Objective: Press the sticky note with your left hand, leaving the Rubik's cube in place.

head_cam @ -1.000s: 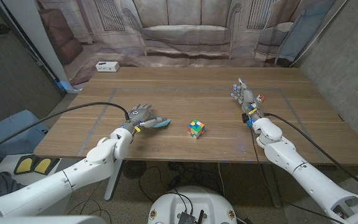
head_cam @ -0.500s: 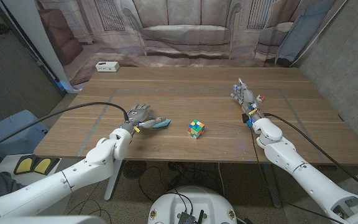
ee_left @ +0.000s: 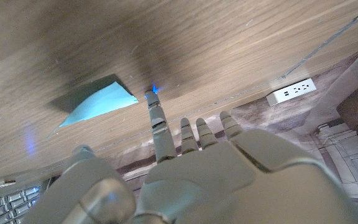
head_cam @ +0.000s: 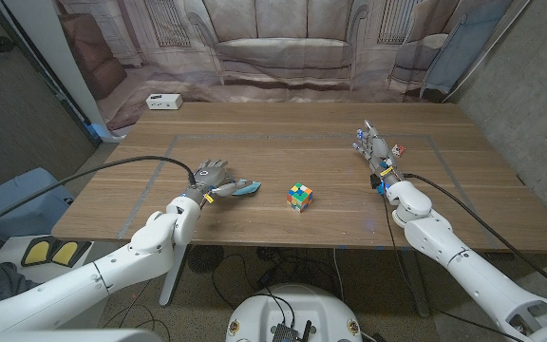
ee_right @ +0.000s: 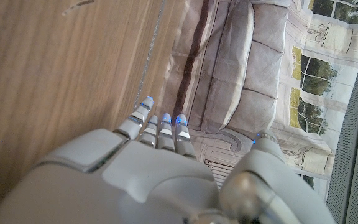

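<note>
Compared with the frame one second earlier, the left hand (head_cam: pixel 214 178) sits marginally further from the robot along the wooden table (head_cam: pixel 283 142), while the light-blue paper sticky note (head_cam: pixel 239 188) and the multicoloured Rubik's cube (head_cam: pixel 299 197) remain where they were. The left hand holds nothing, its fingers (ee_left: pixel 158 122) spread apart with one fingertip touching the table just beside the sticky note's corner (ee_left: pixel 98 104), and the cube stands apart on the note's far side. The right hand (head_cam: pixel 375 146) hovers over the table's right half, fingers (ee_right: pixel 160 129) extended close together and holding nothing.
</note>
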Controlling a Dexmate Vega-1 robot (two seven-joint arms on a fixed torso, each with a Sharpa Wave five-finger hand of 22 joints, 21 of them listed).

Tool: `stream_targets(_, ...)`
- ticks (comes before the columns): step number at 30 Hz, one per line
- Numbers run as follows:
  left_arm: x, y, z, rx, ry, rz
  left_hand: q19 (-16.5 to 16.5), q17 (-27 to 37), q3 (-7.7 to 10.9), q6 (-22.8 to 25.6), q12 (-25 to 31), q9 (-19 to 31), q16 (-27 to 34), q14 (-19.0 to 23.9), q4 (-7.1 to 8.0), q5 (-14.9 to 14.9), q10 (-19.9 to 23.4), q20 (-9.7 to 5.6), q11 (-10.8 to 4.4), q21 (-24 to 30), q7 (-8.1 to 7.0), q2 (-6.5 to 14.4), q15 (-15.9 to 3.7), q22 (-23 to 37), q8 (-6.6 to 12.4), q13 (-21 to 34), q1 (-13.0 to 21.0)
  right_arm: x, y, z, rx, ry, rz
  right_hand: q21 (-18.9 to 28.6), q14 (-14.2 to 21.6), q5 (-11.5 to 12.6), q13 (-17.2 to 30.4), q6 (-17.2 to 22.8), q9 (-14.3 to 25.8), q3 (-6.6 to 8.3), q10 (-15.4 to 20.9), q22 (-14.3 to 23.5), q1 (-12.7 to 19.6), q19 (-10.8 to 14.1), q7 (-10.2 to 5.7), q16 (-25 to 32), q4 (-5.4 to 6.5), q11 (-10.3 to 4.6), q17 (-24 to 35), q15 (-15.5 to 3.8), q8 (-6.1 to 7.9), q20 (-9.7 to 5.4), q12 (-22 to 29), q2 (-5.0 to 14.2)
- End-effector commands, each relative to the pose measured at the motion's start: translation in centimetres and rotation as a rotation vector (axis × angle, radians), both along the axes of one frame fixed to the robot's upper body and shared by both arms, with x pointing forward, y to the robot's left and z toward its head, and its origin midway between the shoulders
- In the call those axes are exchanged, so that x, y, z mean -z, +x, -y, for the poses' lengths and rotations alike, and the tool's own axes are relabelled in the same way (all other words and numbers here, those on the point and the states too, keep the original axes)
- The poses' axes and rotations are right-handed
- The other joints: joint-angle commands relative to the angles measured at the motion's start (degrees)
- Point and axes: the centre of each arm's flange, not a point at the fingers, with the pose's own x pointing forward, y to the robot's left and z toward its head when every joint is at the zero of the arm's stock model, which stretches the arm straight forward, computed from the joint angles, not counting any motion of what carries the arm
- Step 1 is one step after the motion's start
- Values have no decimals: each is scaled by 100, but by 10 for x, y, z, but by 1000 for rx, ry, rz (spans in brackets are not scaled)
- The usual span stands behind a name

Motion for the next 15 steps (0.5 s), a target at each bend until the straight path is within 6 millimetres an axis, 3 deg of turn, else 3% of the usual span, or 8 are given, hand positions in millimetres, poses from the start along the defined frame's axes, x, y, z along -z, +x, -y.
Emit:
stream_targets(1,-4,-1,0,-4,-3,27,20,16,16,160,66,35,32,44,-15,-5,85,31,-6,6,72,-14,5,25,39,10,72,-2,-2,2,3,-4,6,-3,45,-8,15,14,14,18,35,18,-13,28,-7,-8,-36,11,9,16,-17,20,-12,40)
stream_targets(8,-8,-2,-1,-17,-7,37,41,15,19,31,102,35,57,125,-29,-11,187,26,-2,11,1,1,-16,25,-12,9,93,-2,-3,4,8,2,6,-5,44,-8,15,15,14,17,39,18,-13,30,-8,-9,-39,5,8,15,-17,19,-10,41)
stream_targets(15,-10,-3,-3,-17,-13,42,36,14,28,-844,93,40,44,161,-73,-46,219,29,11,4,-337,39,41,25,-173,10,150,-1,-3,5,9,5,4,-8,49,-8,15,17,14,17,39,19,-14,28,-8,-7,-41,9,9,16,-16,16,-10,45)
